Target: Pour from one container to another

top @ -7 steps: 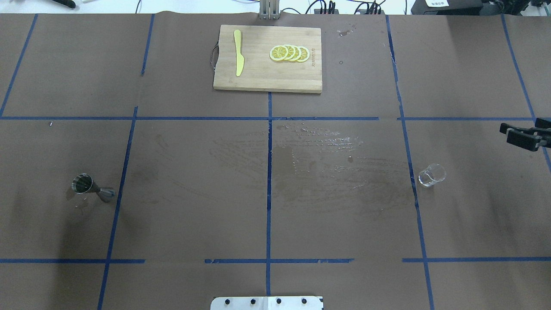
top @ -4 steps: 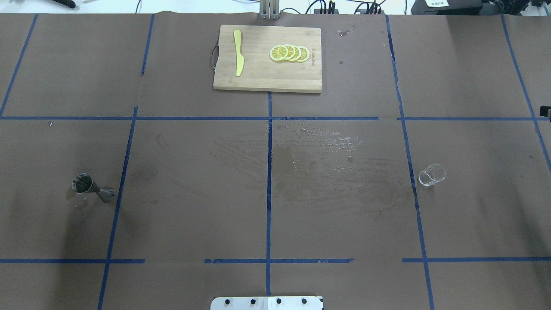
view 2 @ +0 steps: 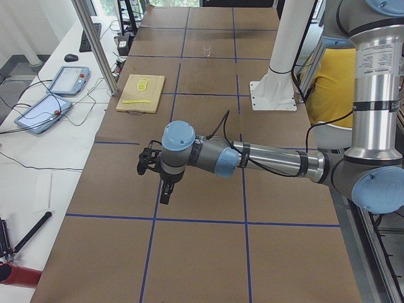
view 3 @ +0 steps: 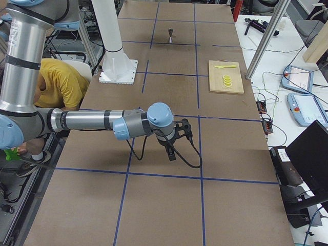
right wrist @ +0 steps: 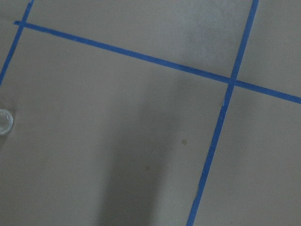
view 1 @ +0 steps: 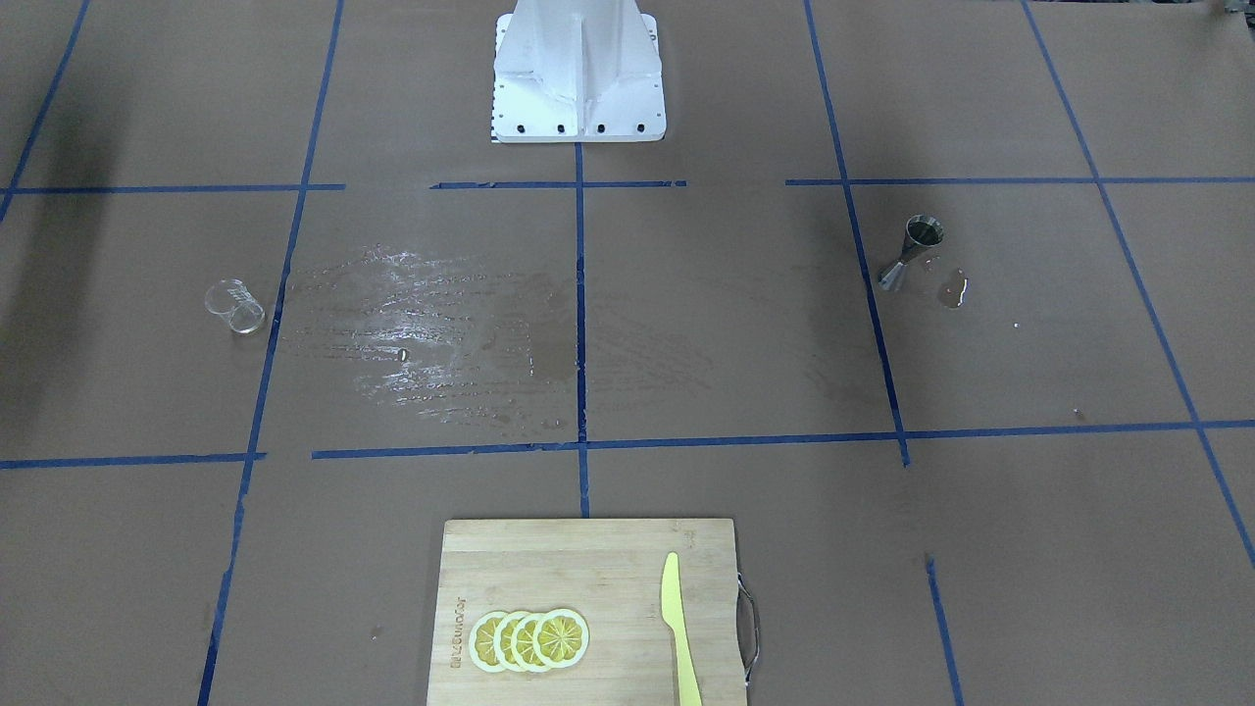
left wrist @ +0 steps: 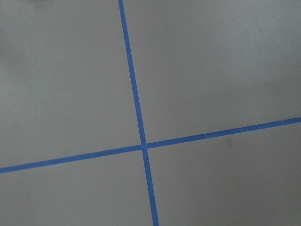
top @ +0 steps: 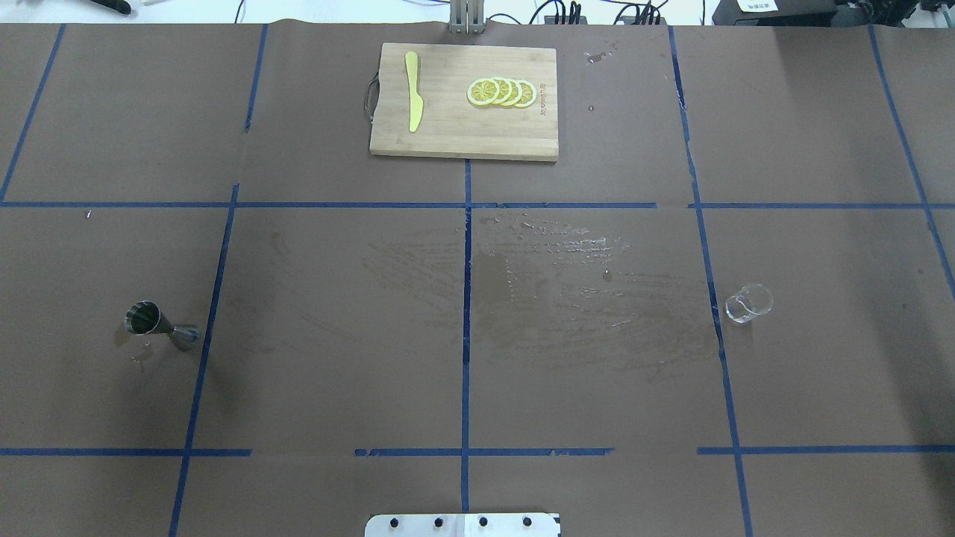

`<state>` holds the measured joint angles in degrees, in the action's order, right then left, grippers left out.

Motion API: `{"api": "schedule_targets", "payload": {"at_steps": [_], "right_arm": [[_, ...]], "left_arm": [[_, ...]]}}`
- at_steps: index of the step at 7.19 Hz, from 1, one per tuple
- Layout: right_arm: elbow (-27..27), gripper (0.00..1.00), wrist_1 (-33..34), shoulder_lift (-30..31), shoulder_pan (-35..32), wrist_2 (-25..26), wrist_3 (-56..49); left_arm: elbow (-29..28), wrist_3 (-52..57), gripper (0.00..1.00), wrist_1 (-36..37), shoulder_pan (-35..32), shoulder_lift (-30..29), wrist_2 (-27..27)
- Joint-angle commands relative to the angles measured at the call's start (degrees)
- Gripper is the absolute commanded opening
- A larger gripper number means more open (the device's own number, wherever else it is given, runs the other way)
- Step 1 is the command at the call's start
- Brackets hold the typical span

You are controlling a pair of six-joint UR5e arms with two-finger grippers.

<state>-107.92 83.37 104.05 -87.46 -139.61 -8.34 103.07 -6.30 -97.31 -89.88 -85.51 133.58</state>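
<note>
The clear glass cup (top: 748,303) stands upright on the right half of the table, also seen as the cup (view 1: 234,306) from the front and at the edge of the right wrist view (right wrist: 3,122). The steel jigger (top: 160,326) stands on the left half (view 1: 912,253), with a small puddle (view 1: 953,288) beside it. Both grippers are far from these objects and show only in the side views. The left gripper (view 2: 165,191) hangs over bare table, as does the right gripper (view 3: 171,152). I cannot tell whether either is open or shut.
A wooden cutting board (top: 448,127) at the far middle carries lemon slices (top: 501,92) and a yellow knife (top: 412,91). Wet streaks (top: 552,276) cover the table's centre. The robot base (view 1: 577,74) stands at the near edge. A person in yellow (view 3: 59,82) sits behind it.
The right gripper, visible at the right edge of the overhead view a second ago, has withdrawn out of that view. Cup and jigger have not moved.
</note>
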Motion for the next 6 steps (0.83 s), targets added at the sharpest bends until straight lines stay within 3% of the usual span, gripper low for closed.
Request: {"api": "schedule_targets", "payload": {"at_steps": [1,2,3,6], "right_arm": [[0.08,1.0,9.24,-3.5,1.83,0.39,-5.73],[-0.1,1.0,15.96,-6.29,4.63,-0.22,-5.81],[-0.36,1.0,19.34,-8.06,3.27,0.3,-6.07],[0.43,1.0,18.76,-7.64,3.34,0.48,-5.29]], "left_arm": [[3.08,0.24,1.0,0.19,0.23,7.23,0.88],[3.01,0.24,1.0,-2.77,0.32,7.99,1.41],[3.01,-0.29,1.0,-3.93,0.32,9.04,1.42],[4.15,0.32,1.0,-2.98,2.67,8.26,1.33]]}}
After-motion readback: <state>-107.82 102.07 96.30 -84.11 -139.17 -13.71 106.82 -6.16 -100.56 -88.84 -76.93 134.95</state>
